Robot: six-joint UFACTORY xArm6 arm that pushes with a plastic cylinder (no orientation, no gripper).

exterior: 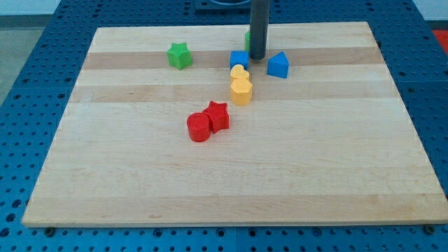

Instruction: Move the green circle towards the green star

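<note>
The green star (180,55) lies near the view's top, left of centre. The green circle (248,39) is mostly hidden behind my rod; only a green sliver shows at the rod's left edge. My tip (257,57) is down on the board just below and in front of the green circle, between the blue cube (239,60) on its left and the blue triangular block (278,65) on its right. The green star is well to the tip's left.
A yellow heart (239,72) and a yellow hexagon (241,90) sit just below the blue cube. A red star (217,115) and a red cylinder (199,127) touch each other near the middle of the wooden board (140,175).
</note>
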